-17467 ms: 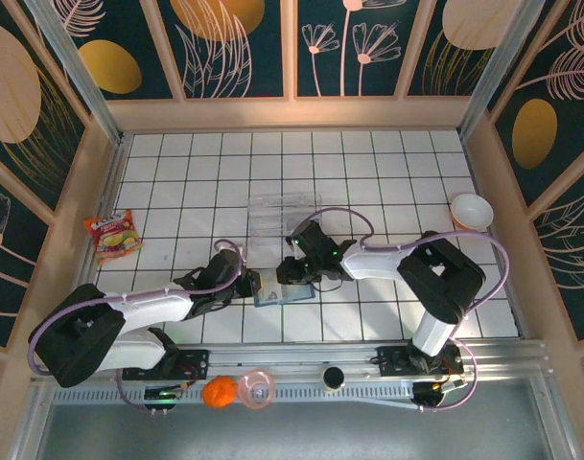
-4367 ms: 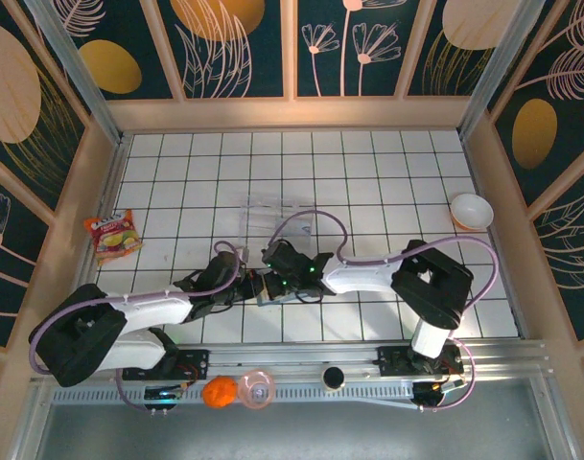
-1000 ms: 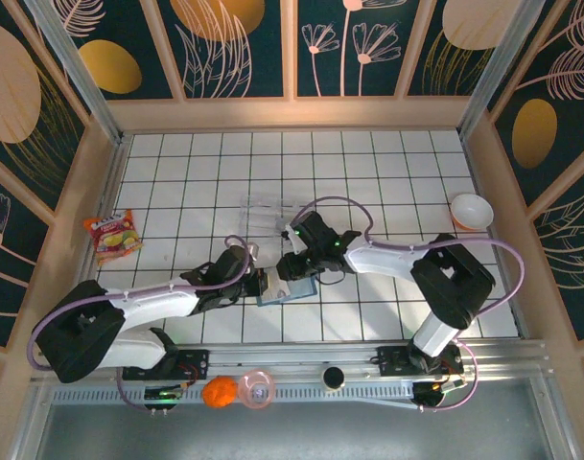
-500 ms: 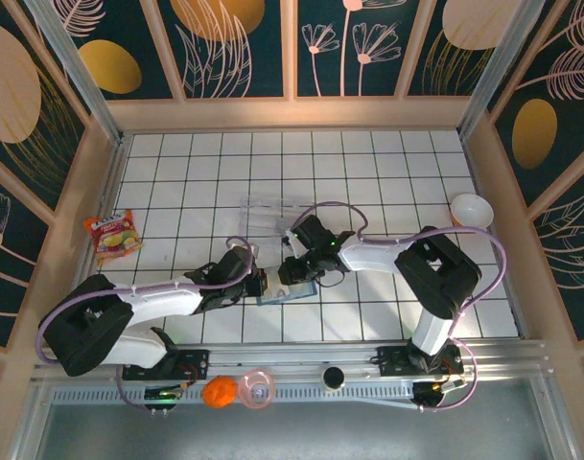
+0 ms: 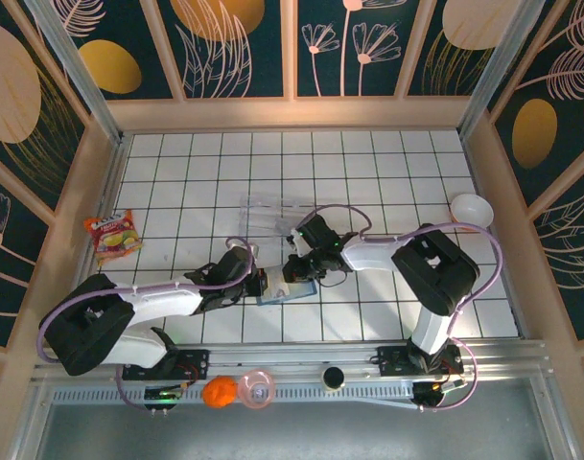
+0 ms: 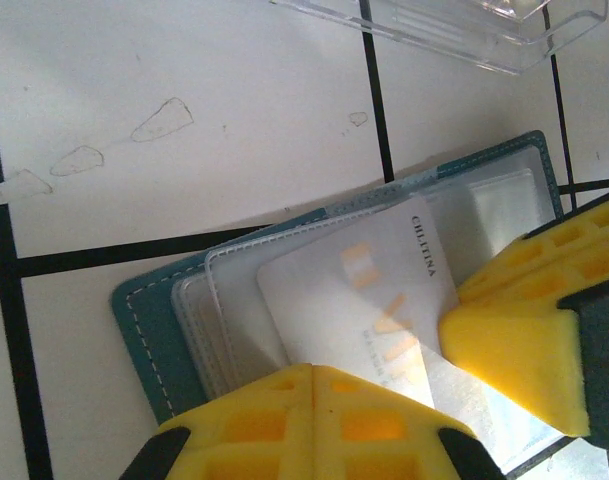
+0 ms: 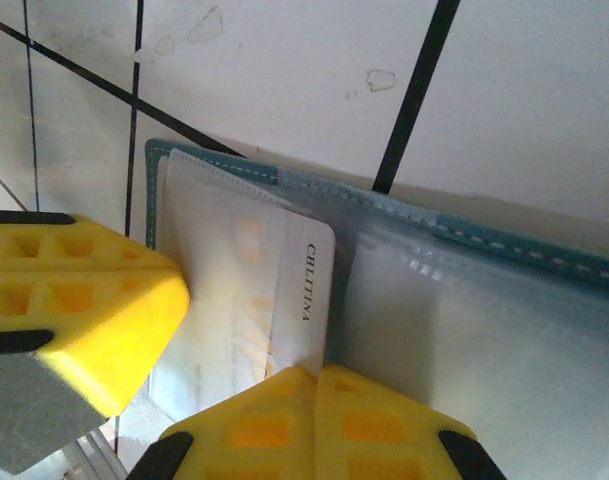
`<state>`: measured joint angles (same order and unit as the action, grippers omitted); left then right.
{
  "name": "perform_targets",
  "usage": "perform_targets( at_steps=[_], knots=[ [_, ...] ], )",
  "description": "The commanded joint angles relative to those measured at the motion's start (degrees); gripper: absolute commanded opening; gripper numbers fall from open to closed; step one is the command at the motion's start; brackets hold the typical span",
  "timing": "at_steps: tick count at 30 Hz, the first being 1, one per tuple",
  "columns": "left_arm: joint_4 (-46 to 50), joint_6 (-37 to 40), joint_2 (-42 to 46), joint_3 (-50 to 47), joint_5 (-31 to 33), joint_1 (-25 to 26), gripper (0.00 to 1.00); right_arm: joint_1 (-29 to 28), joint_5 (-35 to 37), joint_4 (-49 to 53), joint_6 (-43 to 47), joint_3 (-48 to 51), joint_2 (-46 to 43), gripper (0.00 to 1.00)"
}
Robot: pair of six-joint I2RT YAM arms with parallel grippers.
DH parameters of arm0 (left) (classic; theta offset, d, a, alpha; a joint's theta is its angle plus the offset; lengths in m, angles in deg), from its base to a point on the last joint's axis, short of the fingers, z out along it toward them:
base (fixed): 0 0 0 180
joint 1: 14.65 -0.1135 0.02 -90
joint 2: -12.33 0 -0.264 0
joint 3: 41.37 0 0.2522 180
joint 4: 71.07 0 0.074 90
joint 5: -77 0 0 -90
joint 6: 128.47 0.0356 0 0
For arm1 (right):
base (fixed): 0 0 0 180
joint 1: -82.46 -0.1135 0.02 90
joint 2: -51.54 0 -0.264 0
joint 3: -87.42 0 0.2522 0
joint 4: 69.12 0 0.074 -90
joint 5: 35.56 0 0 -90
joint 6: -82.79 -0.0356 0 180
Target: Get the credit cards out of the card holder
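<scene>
The teal card holder (image 5: 284,291) lies open and flat on the white tiles, its stitched edge (image 6: 149,320) and clear sleeves (image 7: 464,330) showing. A pale whitish credit card (image 6: 354,295) printed CHLITINA sticks partly out of a sleeve (image 7: 279,290). My left gripper (image 6: 314,375) is shut, its tips down on the near end of the card and sleeves (image 5: 260,284). My right gripper (image 7: 316,372) is shut too, tips touching the card's corner (image 5: 296,271). Each gripper shows as a yellow block in the other's wrist view. The card lies flat under both, not between the fingers.
A clear plastic tray (image 5: 268,213) sits just beyond the holder, its rim (image 6: 464,25) close by. A snack packet (image 5: 112,235) lies far left and a white bowl (image 5: 471,209) far right. An orange ball (image 5: 218,391) and a pink ring (image 5: 256,389) rest on the front rail.
Over the last few seconds my right gripper has shifted a little to the right across the holder. In the last second my left gripper has hardly moved, while my right one has moved a little and shut.
</scene>
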<state>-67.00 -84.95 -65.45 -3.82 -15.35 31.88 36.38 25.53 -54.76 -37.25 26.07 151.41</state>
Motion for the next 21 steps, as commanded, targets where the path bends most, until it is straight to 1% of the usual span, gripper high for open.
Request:
perform_targets(
  at_steps=[1,7,13,17,21],
  knots=[
    [3.2,1.2,-0.8,-1.6,0.6,0.1,0.00,1.2,1.2,-0.2,-1.4,2.9,-3.2,0.00],
    [3.1,1.6,-0.9,-1.0,0.7,0.1,0.00,1.5,3.9,2.4,-2.6,4.7,-8.5,0.00],
    [2.5,1.9,-0.9,-1.0,1.0,0.0,0.00,0.7,10.5,10.8,-1.4,2.5,-12.8,0.00],
    [2.1,2.4,-1.1,-0.8,1.1,0.0,0.00,-1.1,14.5,15.6,0.1,-0.4,-12.5,0.00],
    [1.6,2.7,-1.5,-0.8,0.6,0.0,0.00,-2.8,14.7,15.4,0.2,-1.8,-10.5,0.00]
  ],
)
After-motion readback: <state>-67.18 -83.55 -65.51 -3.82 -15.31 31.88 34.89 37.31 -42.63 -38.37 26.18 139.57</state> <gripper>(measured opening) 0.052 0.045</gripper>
